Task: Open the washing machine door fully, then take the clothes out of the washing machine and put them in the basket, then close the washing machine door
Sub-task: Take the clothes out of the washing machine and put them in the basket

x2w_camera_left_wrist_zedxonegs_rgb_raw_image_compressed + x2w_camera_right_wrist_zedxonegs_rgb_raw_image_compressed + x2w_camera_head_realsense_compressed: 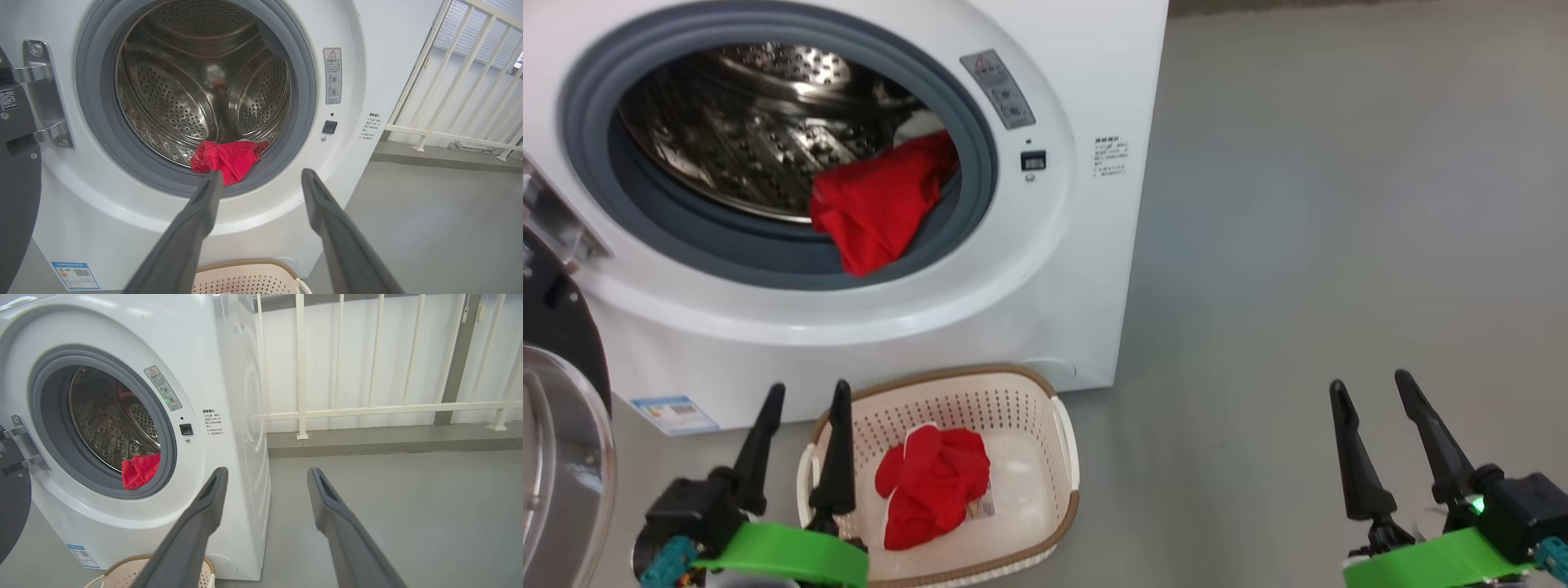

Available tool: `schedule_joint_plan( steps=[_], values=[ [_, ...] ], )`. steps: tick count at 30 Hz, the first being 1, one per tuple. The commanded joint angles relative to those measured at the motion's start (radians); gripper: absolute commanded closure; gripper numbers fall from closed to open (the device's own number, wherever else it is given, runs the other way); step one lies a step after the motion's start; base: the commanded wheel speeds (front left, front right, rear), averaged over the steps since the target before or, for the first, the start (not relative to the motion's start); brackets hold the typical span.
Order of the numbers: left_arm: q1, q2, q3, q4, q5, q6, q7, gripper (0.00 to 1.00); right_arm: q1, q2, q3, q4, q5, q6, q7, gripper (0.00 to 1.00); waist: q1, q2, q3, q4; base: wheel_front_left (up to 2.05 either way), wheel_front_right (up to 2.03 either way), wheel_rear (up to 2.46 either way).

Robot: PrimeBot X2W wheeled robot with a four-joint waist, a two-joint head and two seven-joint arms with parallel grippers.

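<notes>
The white washing machine (1045, 269) (367, 61) (220, 375) stands with its door (560, 457) (16, 183) (12, 506) swung open to the left. A red cloth (878, 204) (229, 159) (141, 470) hangs over the grey gasket at the drum's lower right. Another red cloth (931, 482) lies in the cream basket (1066, 457) (253, 277) (122, 573) on the floor in front of the machine. My left gripper (805, 400) (261, 179) is open, just left of the basket and aimed at the drum opening. My right gripper (1372, 396) (265, 475) is open, far right over bare floor.
Grey floor (1339, 204) stretches to the right of the machine. A white railing (367, 408) (457, 81) runs along the wall behind. A blue label sticker (674, 414) is on the machine's lower front.
</notes>
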Motion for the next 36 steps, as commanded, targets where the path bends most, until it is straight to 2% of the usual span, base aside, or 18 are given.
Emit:
schedule_joint_plan(
  steps=[1, 14, 36],
  values=[
    [-0.047, 0.019, 0.039, -0.024, 0.002, 0.008, -0.008, 0.00, -0.052, -0.012, 0.033, -0.033, 0.018, 0.005, -0.006, 0.00, 0.0000, 0.0000, 0.046, 0.003, 0.00, 0.00, 0.00],
    [-0.290, 0.051, 0.084, 0.024, -0.001, -0.001, -0.008, 0.00, -0.178, -0.012, 0.062, -0.057, 0.034, 0.005, -0.006, 0.00, 0.0000, 0.0000, 0.232, -0.016, 0.00, 0.00, 0.00],
    [-0.780, 0.115, 0.119, 0.348, 0.038, -0.023, -0.008, 0.00, -0.284, -0.012, 0.086, -0.045, 0.011, 0.005, -0.006, 0.00, 0.0000, 0.0000, 0.432, -0.074, 0.00, 0.00, 0.00]
  ],
)
